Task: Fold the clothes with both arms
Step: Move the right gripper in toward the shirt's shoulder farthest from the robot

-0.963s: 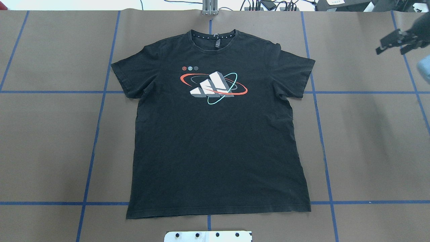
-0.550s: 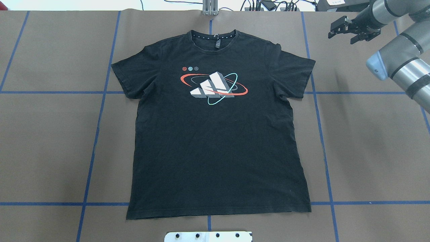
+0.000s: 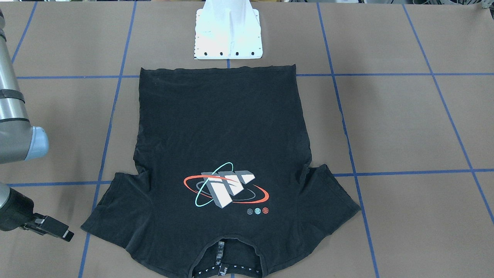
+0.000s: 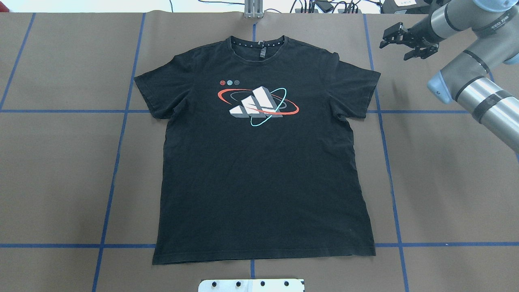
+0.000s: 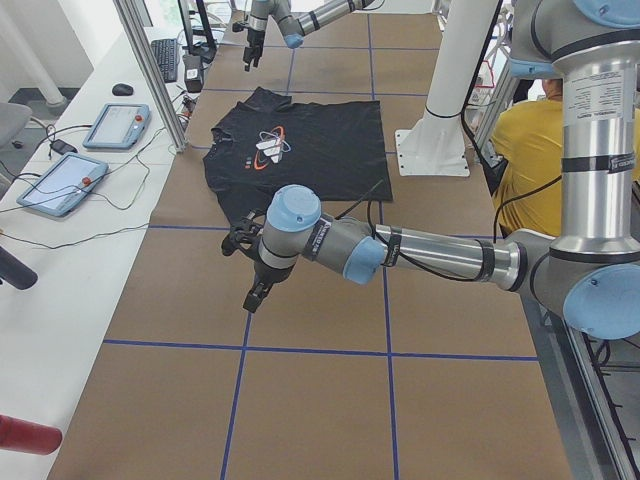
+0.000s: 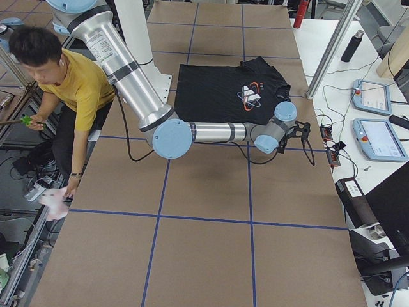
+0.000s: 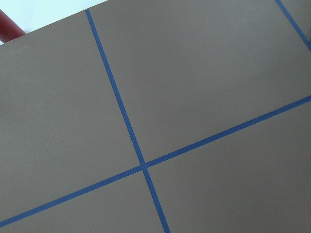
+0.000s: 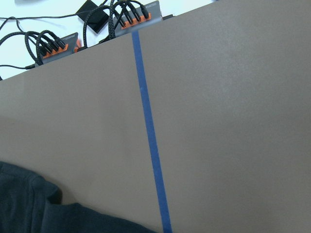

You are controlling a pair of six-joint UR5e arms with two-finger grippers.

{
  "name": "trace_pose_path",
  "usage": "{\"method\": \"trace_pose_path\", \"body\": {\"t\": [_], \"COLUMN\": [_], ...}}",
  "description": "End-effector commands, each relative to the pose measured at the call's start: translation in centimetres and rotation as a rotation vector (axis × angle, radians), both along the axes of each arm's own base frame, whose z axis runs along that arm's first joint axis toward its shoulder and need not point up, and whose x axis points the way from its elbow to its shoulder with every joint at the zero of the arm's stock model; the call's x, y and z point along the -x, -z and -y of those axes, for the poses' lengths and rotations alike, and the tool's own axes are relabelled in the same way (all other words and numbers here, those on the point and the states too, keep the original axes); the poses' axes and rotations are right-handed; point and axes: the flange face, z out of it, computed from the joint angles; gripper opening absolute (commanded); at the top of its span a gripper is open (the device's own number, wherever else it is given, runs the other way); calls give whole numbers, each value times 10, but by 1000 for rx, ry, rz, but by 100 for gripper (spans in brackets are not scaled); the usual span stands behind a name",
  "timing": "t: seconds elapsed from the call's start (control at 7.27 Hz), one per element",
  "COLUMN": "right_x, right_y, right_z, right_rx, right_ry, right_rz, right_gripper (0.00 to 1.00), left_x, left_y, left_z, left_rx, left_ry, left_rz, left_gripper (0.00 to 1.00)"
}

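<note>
Front view: the T-shirt (image 3: 216, 127) lies flat, logo up, on the worktop (image 3: 405, 116). Overhead: my right jaws hang open, empty, near its sleeve (image 4: 359, 89); a low approach could rumple that. Left side view: my left arm (image 5: 430, 248) is well off the shirt, its jaws' opening I cannot tell; uneven grasps would skew the fold

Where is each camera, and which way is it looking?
Overhead: behind the robot, looking down; T-shirt, right claw.
Front-facing: across the table, facing the robot; white base.
Exterior left: table's end; left arm near.
Exterior right: opposite end; right arm near.
Left wrist: down at blue tape, no robot.
Right wrist: tape, T-shirt edge.
Shared: overhead and front-facing both show the T-shirt's logo.
</note>
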Motion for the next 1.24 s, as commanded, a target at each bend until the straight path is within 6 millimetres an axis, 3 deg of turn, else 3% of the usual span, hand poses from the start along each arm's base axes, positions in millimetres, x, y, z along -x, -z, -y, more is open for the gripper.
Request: {"method": "trace_pose_path", "body": {"t": [0.0, 0.28, 0.55, 0.96, 1.1], "right_x": [24, 43, 49, 52, 54], "right_y": [4, 5, -4, -27, -27], "right_z": [3, 6, 2, -12, -13], "right_rx": [-12, -11, 1, 15, 15], "right_ry": [-8, -5, 3, 16, 18], "right_rz": [-24, -43, -52, -60, -61], "right_gripper": [98, 96, 87, 83, 75], "left_x": [0, 0, 0, 0, 0], "left_y": [1, 4, 6, 11, 12], "left_z": [0, 0, 0, -1, -2], "left_rx": [-2, -7, -10, -19, -21], "left_ry": [-1, 0, 0, 0, 1], "left_rz": [0, -2, -2, -2, -2], "left_gripper": [99, 100, 99, 99, 99]}}
